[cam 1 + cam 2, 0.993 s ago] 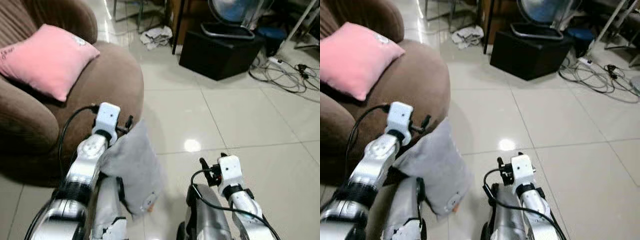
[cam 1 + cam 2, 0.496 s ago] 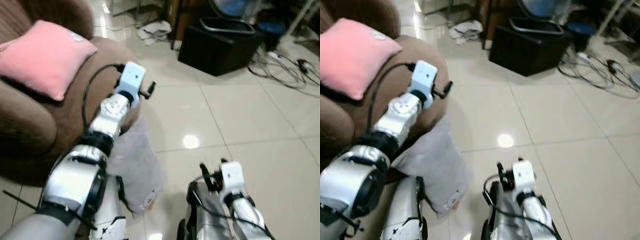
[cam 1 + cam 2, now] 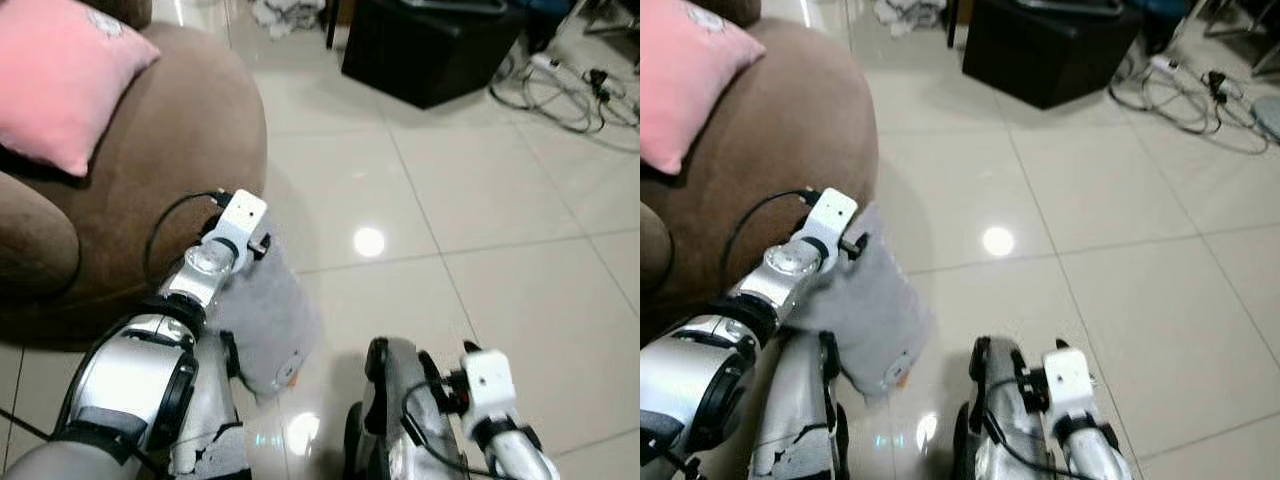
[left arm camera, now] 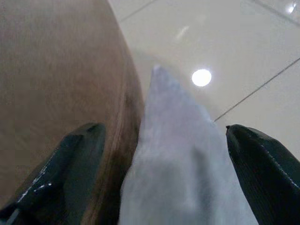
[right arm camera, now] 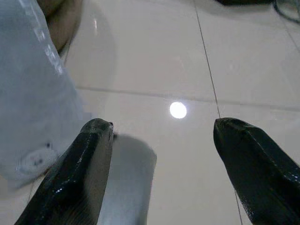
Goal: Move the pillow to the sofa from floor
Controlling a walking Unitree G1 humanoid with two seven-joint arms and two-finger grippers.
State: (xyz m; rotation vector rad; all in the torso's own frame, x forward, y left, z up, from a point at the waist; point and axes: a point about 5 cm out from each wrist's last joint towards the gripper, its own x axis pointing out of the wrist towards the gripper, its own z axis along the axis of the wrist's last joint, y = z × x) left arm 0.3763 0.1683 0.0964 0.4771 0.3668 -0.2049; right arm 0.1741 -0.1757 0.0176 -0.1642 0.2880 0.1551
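The soft grey fabric pillow stood on edge on the glossy cream floor tiles, leaning against the base of the rounded brown upholstered sofa. A small round patch near its lower corner carried marking too small to read. The left gripper hung directly above the pillow's top edge, its black fingers spread wide to either side, one toward the sofa, one toward the open floor; contact could not be confirmed. The right gripper was high over the tiles, fingers wide apart, holding nothing, the pillow beside it. A pink square cushion lay on the sofa seat. A black box and loose cables sat beyond.
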